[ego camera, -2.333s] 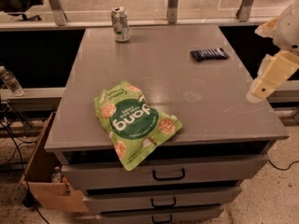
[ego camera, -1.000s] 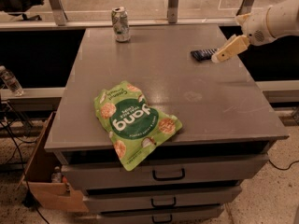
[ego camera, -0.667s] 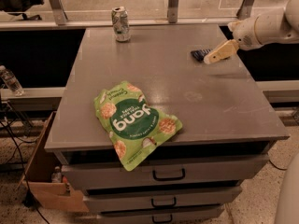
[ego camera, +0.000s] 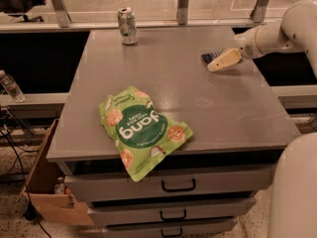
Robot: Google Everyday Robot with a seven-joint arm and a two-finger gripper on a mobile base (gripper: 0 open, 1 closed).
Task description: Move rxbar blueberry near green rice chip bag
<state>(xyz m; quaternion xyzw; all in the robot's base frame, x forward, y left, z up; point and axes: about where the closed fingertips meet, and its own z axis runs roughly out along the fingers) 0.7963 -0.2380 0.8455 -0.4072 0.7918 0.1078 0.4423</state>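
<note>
So the gripper [ego camera: 223, 60] sat right over the rxbar blueberry [ego camera: 210, 57], couldn't tell if open or shut. The green rice chip bag [ego camera: 143, 130] lay well apart, its white lettering upside down.

One cam only, set high at the table's [ego camera: 163, 68] front, looking down & toward the far rail [ego camera: 84, 26], mid-range w/ whole top & drawers [ego camera: 178, 185] in view, arm [ego camera: 277, 33] entering from the right, gripper [ego camera: 216, 64] far-right at the bar [ego camera: 208, 57].
</note>
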